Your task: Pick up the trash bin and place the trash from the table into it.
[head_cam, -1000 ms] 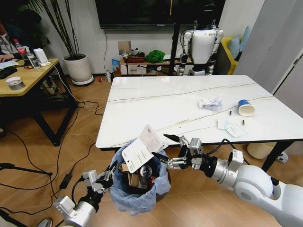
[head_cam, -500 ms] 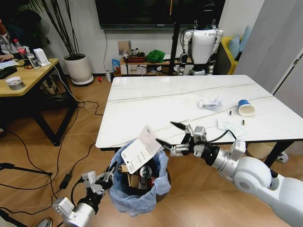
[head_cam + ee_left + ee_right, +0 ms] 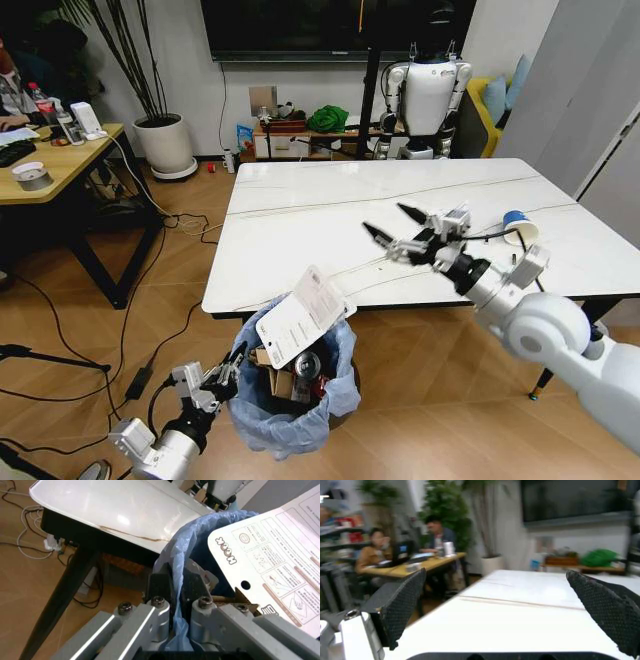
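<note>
step: fetching more trash | left gripper point(image 3: 228, 372) clamping trash bin point(image 3: 296, 400) rim beside table point(image 3: 300, 215) | right gripper point(image 3: 400, 230) hovering spread, empty, over table | next: reaching crumpled paper point(image 3: 445, 217)

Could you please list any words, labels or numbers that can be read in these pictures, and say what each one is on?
"HOOK", apparently: bold letters, seen turned, on the white printed cardboard sheet sticking out of the round trash bin lined with a crinkled light-blue plastic bag, which the left gripper grips at the rim.
Small print beside the diagrams on that sheet: too small to read.
Blue-and-white paper cup on the white marble-look table: no readable text.
</note>
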Tool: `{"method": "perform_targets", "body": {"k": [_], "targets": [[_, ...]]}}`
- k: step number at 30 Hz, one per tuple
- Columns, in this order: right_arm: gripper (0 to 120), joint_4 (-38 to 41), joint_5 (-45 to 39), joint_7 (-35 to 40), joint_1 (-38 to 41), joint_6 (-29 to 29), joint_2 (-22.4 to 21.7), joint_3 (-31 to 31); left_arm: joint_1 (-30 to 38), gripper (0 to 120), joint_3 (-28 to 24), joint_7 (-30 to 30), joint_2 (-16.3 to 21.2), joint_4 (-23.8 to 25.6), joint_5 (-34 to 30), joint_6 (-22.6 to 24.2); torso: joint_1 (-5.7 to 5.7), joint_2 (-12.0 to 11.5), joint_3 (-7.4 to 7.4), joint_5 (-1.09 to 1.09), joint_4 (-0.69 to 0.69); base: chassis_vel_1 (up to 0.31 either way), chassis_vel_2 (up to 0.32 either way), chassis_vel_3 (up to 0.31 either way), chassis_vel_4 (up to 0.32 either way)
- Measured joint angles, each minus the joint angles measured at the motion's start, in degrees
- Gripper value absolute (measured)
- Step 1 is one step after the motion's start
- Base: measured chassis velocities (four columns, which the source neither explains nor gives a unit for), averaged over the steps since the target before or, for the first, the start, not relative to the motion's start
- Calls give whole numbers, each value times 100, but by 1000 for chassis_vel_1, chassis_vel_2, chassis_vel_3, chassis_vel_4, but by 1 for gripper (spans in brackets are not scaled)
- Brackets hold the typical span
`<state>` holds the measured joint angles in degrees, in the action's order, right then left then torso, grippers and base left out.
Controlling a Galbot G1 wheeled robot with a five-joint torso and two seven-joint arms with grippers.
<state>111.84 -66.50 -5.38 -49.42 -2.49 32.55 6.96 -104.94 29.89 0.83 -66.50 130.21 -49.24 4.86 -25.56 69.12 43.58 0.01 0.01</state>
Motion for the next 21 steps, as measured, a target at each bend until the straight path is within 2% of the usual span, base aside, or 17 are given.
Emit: {"method": "perform_targets", "body": {"k": [4, 13, 21], "targets": [[100, -584, -52, 112, -3, 123, 66, 120, -7, 0, 2, 0, -1, 10, -5, 0, 0, 0, 0, 0, 0, 0, 0, 0, 0], [100, -2319, 383, -687, -167, 25, 96, 150, 7, 0, 6, 0, -19, 32, -35, 0, 0, 0, 0, 1, -1, 0, 0, 0, 0], [100, -3430, 681, -1096, 33, -147, 183, -24, 17, 0, 3, 1, -42, 33, -44, 0, 0, 0, 0, -3, 0, 0, 0, 0, 0]]}}
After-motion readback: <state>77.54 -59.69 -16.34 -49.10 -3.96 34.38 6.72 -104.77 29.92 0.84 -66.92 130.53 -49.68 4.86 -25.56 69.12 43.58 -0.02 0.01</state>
